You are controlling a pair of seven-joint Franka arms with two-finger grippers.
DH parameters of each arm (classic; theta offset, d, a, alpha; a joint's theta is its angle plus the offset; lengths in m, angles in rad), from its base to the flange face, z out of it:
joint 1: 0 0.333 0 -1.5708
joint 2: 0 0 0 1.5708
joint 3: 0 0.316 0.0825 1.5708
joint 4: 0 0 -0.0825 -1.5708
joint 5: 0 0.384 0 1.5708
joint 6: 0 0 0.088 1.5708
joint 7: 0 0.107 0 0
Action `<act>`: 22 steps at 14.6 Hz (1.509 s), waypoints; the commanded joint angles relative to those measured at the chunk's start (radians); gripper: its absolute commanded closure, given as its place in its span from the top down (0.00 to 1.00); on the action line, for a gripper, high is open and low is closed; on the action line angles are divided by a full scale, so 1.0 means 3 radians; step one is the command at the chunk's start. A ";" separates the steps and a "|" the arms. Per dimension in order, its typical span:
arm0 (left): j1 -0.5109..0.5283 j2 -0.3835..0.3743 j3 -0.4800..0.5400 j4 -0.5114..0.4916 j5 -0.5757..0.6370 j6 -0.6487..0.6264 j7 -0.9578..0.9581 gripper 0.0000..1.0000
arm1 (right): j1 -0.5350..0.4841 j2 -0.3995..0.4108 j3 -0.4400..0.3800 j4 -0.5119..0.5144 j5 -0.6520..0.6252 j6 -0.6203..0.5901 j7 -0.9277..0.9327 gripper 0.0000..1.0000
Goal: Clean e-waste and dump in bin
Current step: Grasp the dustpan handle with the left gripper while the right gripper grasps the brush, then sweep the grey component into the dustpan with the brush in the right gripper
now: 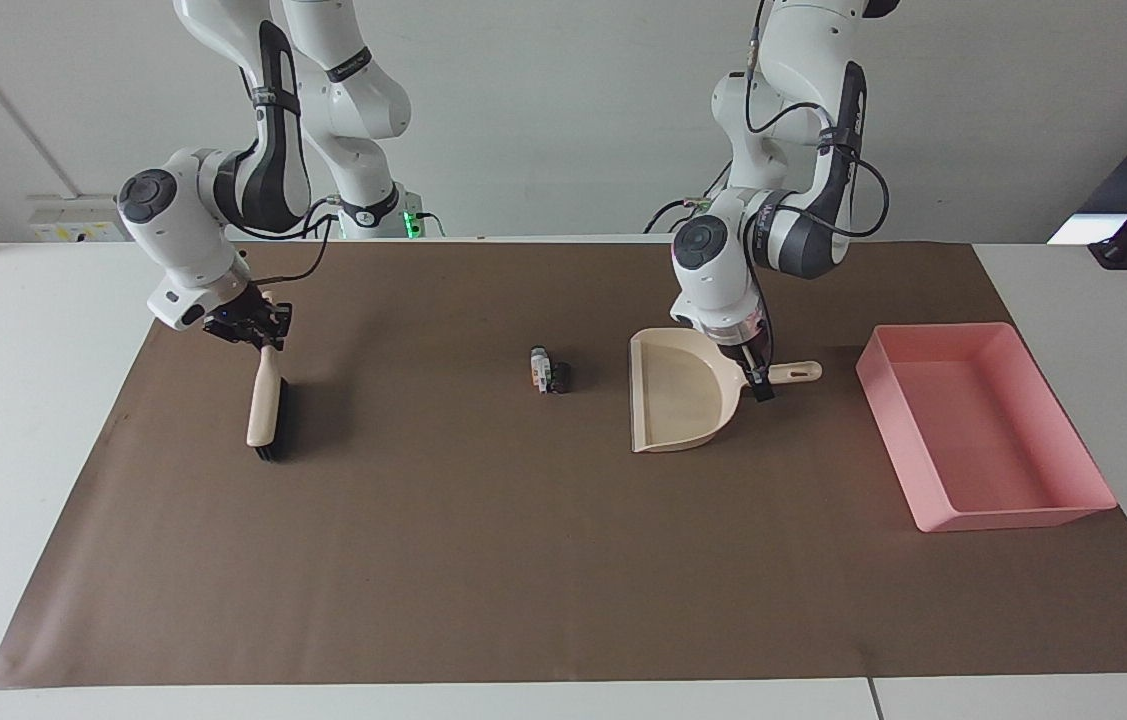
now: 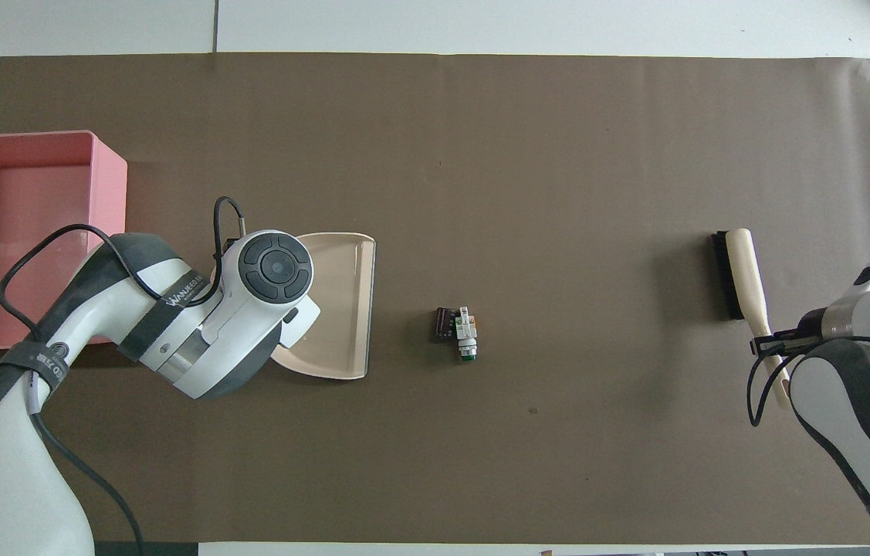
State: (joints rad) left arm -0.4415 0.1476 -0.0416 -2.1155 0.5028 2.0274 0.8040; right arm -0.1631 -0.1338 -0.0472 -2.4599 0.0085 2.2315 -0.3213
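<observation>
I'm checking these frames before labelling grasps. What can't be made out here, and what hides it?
- Dustpan handle, overhead view: the left arm's wrist covers it and the left gripper.
- Left gripper, facing view: on the dustpan's handle; whether it grips is too small to tell.
- Bin, overhead view: cut off by the picture's edge, partly covered by the left arm.
- E-waste: too small to identify the parts.
- Right gripper: at the brush handle.

Light: bright, even, from above.
Shadows: soft, short, beside the brush (image 1: 266,415) and dustpan (image 1: 678,390).
Glare: none.
Focus: sharp throughout.
</observation>
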 commanded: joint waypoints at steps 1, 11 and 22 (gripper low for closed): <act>-0.0031 -0.0037 0.0036 -0.0035 0.0078 0.0012 -0.0057 0.60 | -0.0009 -0.0004 0.0040 0.0084 0.0064 -0.0049 0.0048 0.00; -0.0153 -0.0027 0.0026 0.0465 0.0073 -0.0667 -0.0042 0.00 | 0.0482 -0.0188 0.0096 0.0795 0.0038 -0.0938 0.1152 0.00; -0.0660 0.0597 0.0036 0.1172 0.0098 -0.1307 0.0204 0.00 | 0.1984 -0.0296 0.0127 0.0448 0.0007 -0.1124 0.2568 0.00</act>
State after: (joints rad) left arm -0.6054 0.3112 -0.0433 -1.7941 0.5105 1.6785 0.8586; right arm 0.3636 -0.2424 -0.0066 -2.3038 0.0146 1.8553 0.3816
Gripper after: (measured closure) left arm 0.665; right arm 0.749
